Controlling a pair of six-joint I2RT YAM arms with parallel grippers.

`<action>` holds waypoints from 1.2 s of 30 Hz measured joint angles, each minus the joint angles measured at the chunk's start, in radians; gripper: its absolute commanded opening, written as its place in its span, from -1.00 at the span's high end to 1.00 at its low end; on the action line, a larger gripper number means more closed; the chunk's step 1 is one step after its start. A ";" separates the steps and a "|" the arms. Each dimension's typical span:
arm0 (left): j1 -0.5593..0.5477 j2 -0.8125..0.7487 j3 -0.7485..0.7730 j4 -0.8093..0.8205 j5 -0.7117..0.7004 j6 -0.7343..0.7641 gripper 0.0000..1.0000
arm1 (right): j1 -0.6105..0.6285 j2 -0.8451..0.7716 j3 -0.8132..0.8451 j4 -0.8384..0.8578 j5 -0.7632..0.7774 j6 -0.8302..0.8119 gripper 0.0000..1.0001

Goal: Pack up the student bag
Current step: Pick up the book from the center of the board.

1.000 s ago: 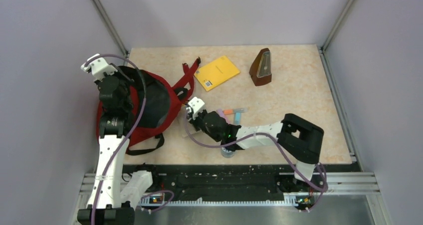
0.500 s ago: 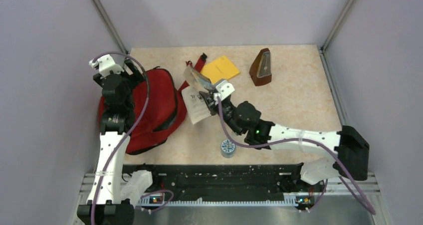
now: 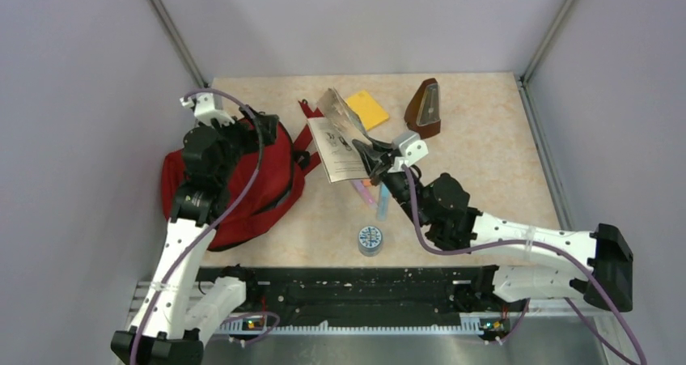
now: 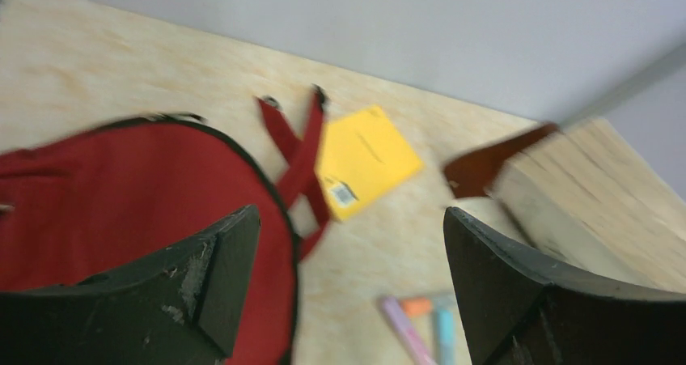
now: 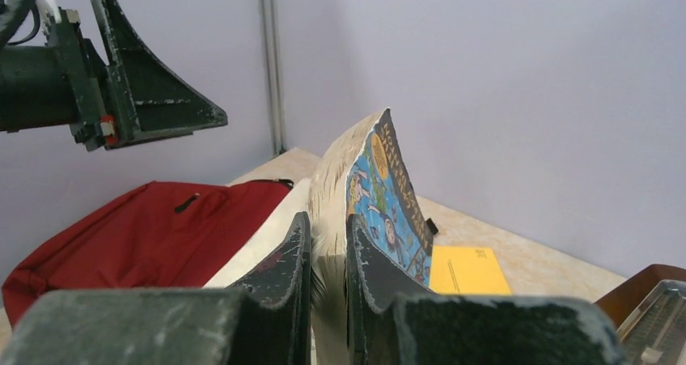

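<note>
Student bag (image 3: pixel 243 183), left: soft red cloth, matt, with black trim. Book (image 5: pixel 388 211): glossy printed cover over rough-edged, off-white paper pages. Yellow booklet (image 3: pixel 368 108), far: matt paper. Metronome (image 3: pixel 424 110): brown case with a polished, wood-like sheen. Table (image 3: pixel 485 154): smooth beige top, marbled, faintly glossy. Fingers (image 4: pixel 202 284) of the left gripper (image 4: pixel 348 219): black matt plastic, scuffed pale at the edges. White arm shells (image 3: pixel 174 252): smooth, glossy plastic.

I can't read anything outright. The book (image 5: pixel 388 211) pinched in my right end effector (image 5: pixel 328 244) has yellow lettering on its cartoon cover, too skewed to make out, and dark print on a white open page, too small to read. The yellow booklet (image 4: pixel 364 159) carries a white barcode label (image 4: pixel 343 193), its digits blurred. The round tin (image 3: pixel 370 239) shows only a blue-and-white pattern.
</note>
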 measured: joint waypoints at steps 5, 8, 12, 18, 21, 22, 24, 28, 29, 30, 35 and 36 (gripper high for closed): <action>-0.099 -0.079 -0.122 0.053 0.097 -0.166 -0.80 | 0.000 0.049 -0.017 0.066 -0.006 0.002 1.00; -0.116 -0.118 -0.206 0.088 0.131 -0.263 -0.83 | 0.000 0.085 -0.032 0.104 -0.015 0.012 1.00; -0.118 -0.172 -0.296 0.113 0.148 -0.361 -0.86 | 0.000 0.121 -0.034 0.122 -0.025 0.027 1.00; -0.119 -0.250 -0.383 0.169 0.175 -0.470 -0.89 | 0.000 0.135 -0.034 0.160 -0.034 0.055 1.00; -0.125 -0.254 -0.415 0.229 0.219 -0.526 -0.88 | 0.000 0.137 -0.034 0.178 -0.040 0.074 1.00; -0.130 -0.253 -0.420 0.242 0.231 -0.541 -0.89 | 0.000 0.137 -0.034 0.182 -0.041 0.081 1.00; -0.148 -0.244 -0.427 0.264 0.243 -0.565 -0.89 | 0.000 0.137 -0.034 0.190 -0.043 0.092 1.00; -0.185 -0.234 -0.435 0.287 0.255 -0.591 -0.90 | 0.000 0.138 -0.034 0.201 -0.049 0.111 1.00; -0.191 -0.234 -0.435 0.294 0.256 -0.593 -0.90 | 0.000 0.139 -0.034 0.201 -0.052 0.117 1.00; -0.199 -0.234 -0.436 0.309 0.255 -0.595 -0.91 | 0.000 0.140 -0.034 0.202 -0.054 0.123 1.00; -0.227 -0.233 -0.438 0.388 0.255 -0.598 -0.92 | 0.000 0.153 -0.034 0.200 -0.073 0.162 1.00; -0.233 -0.230 -0.438 0.406 0.255 -0.598 -0.92 | 0.000 0.156 -0.034 0.201 -0.082 0.169 1.00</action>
